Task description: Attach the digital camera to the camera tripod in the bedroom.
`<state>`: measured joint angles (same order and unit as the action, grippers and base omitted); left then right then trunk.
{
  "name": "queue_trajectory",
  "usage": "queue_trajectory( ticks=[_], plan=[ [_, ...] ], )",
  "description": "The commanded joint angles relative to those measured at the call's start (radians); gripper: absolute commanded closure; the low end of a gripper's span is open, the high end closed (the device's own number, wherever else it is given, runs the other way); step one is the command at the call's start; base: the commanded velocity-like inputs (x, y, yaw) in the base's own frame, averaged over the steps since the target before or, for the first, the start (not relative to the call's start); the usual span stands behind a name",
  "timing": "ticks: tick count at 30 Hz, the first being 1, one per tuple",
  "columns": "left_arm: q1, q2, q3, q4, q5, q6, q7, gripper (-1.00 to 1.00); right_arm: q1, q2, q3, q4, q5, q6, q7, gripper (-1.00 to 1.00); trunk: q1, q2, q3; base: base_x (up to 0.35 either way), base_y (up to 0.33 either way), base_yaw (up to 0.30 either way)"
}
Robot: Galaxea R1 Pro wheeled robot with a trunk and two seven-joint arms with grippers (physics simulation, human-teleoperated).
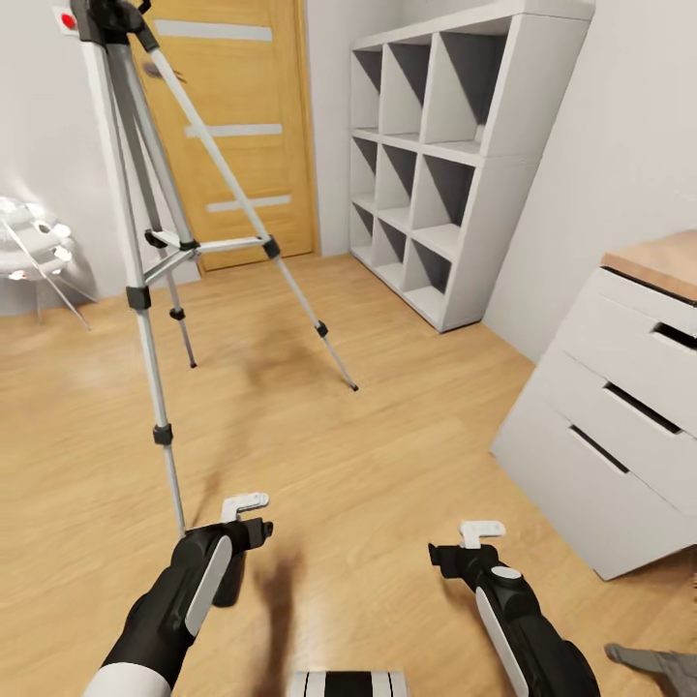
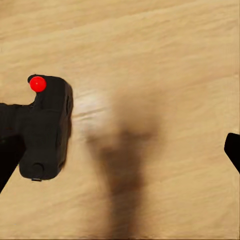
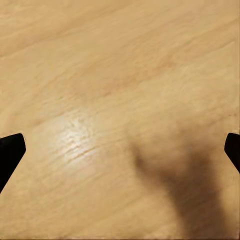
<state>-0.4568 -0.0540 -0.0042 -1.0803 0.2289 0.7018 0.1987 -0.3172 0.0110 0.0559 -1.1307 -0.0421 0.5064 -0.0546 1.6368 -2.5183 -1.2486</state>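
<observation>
Low in the head view, the left gripper (image 1: 254,530) hangs over the pale wood floor (image 1: 387,455) with the digital camera (image 1: 228,586) as a dark block just beneath it. The right gripper (image 1: 455,557) hovers well apart. The camera tripod (image 1: 145,242) stands ahead on slim silver tube legs with black joints. Behind it are a honey-coloured door (image 1: 242,126) and a matte white cube shelf (image 1: 465,155).

From the left wrist, the camera (image 2: 47,132) is a boxy, matte black body with rounded corners and a glossy red button. It is partly hidden behind one of the fingers (image 2: 10,150), while the other sits far across, so they are spread wide. The body lies on the boards below. The step looks like securing the camera. Next the fingers must close squarely on its body, then lift it to the tripod's head.

From the right wrist, the fingers (image 3: 10,150) are equally wide apart and hold nothing above shiny grained planks.
</observation>
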Motion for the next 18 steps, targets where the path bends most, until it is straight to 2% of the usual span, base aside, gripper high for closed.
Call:
queue_trajectory(
  ticks=[1, 7, 18],
  plan=[
    [0.000, 0.000, -0.001, -0.001, 0.010, 0.004, 0.008, -1.00, 0.000, 0.000, 0.001, -0.001, -0.004, 0.004, -0.006, -1.00, -0.001, 0.000, -0.001, -0.325, 0.000, 0.000],
    [0.000, 0.000, -0.002, -0.001, 0.010, 0.001, 0.008, -1.00, 0.000, 0.000, 0.001, 0.000, -0.004, 0.003, -0.006, -1.00, -0.001, 0.000, -0.001, -0.186, 0.000, 0.000],
    [0.000, 0.000, -0.002, -0.001, 0.010, -0.002, 0.007, -1.00, 0.000, 0.000, 0.002, 0.000, -0.006, 0.003, -0.005, -1.00, -0.001, 0.000, -0.001, -0.023, 0.000, 0.000]
  ],
)
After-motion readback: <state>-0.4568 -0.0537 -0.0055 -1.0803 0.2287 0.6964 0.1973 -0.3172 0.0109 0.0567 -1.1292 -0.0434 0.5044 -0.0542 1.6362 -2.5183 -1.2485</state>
